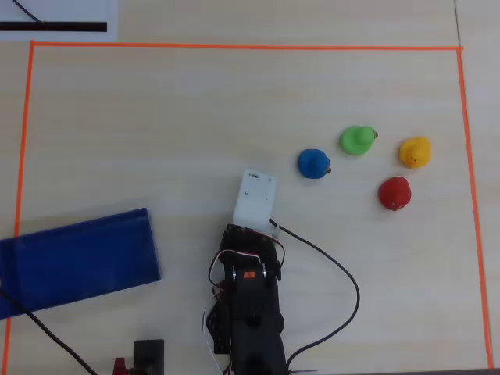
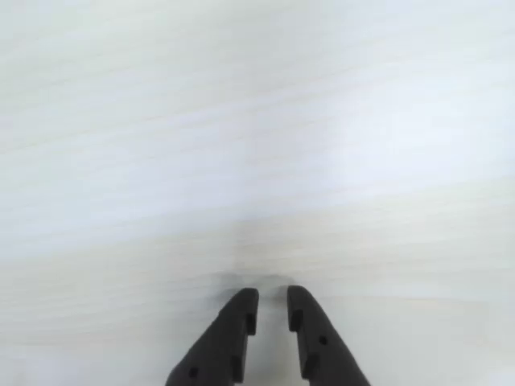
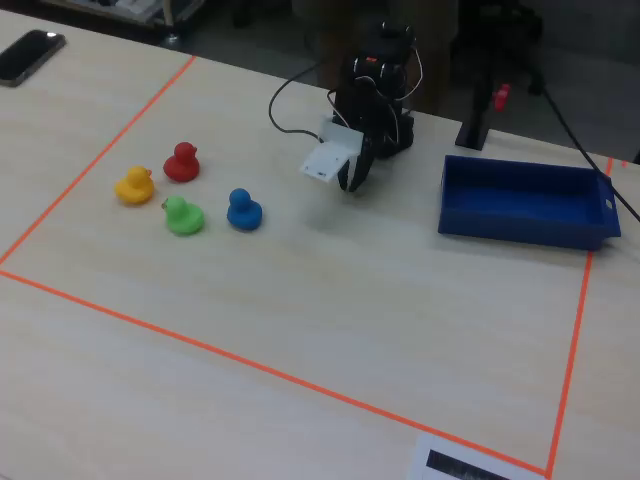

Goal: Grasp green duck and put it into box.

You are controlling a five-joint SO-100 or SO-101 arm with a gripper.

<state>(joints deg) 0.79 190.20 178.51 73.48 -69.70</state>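
The green duck (image 1: 357,140) stands on the pale wooden table among other ducks; it also shows in the fixed view (image 3: 183,216). The blue box (image 1: 78,262) lies open at the left of the overhead view and at the right of the fixed view (image 3: 520,225). My gripper (image 2: 272,293) hangs just above bare table, its black fingers (image 2: 241,322) nearly together and empty. In the overhead view it is hidden under the white wrist camera (image 1: 256,195), well to the left of and below the green duck. In the fixed view the gripper (image 3: 350,180) is between ducks and box.
A blue duck (image 1: 314,164), a yellow duck (image 1: 415,152) and a red duck (image 1: 394,193) stand close round the green one. Orange tape (image 1: 234,47) frames the work area. A black cable (image 1: 344,289) loops right of the arm's base (image 1: 250,312).
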